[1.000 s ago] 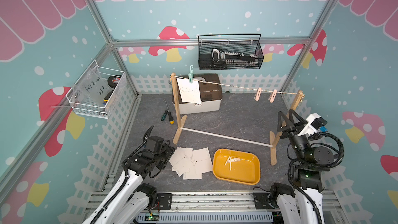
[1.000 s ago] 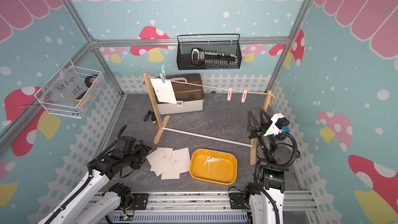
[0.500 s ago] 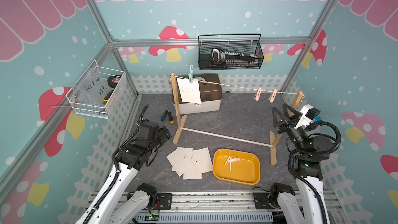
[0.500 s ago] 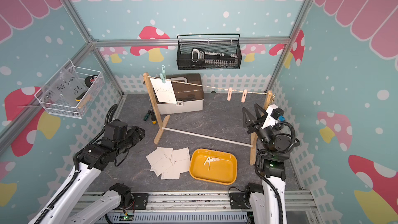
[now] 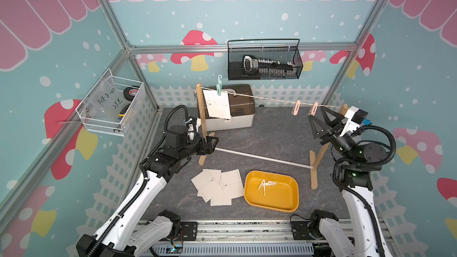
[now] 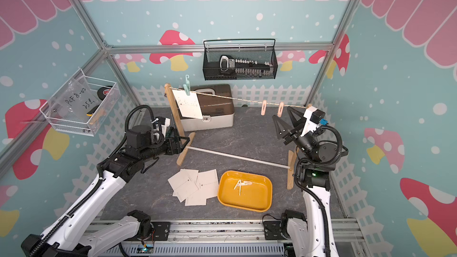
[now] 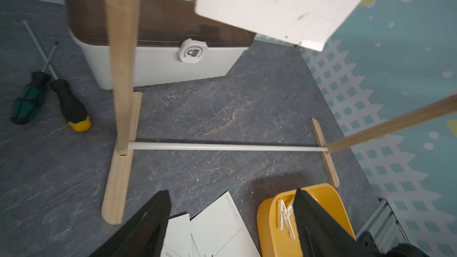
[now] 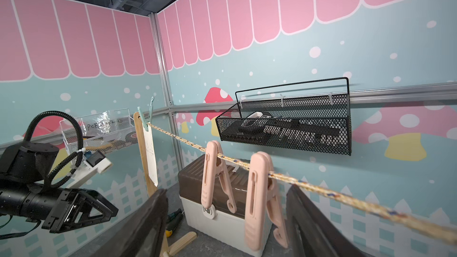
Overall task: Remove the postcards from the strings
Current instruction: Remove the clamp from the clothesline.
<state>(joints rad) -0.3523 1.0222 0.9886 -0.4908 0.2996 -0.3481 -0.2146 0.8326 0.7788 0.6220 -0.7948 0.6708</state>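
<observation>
While my left end effector (image 5: 210, 144) hovered at centre left of both top views, just beside the upright of the left wooden post (image 5: 203, 127), its jaws stood apart and held nothing. To its right and higher in the frame, one postcard (image 5: 217, 103) hung from the string (image 5: 267, 98). A teal clothespin (image 5: 218, 88) pinned its top edge, close to that post and in front of the grey storage box (image 5: 237, 122). The string ran from the post's top down and rightward across the frame to the right wooden post (image 5: 321, 154).

Below centre, the loose postcards (image 5: 218, 186) lay overlapping in a pile on the counter (image 5: 272, 132), off the string. Just right of the pile sat the yellow tray (image 5: 295, 194), with a white clothespin (image 5: 265, 184) lying in it.

Farther right, two pink clothespins (image 5: 297, 108) gripped only the string. At the right of the frame my right end effector (image 5: 322, 123) hung near the string's end, just below and beside those pink clothespins, with its jaws apart. In the right wrist view the pink clothespins appeared between my two fingers (image 8: 148, 223), and I could not tell whether either finger touched one.
</observation>
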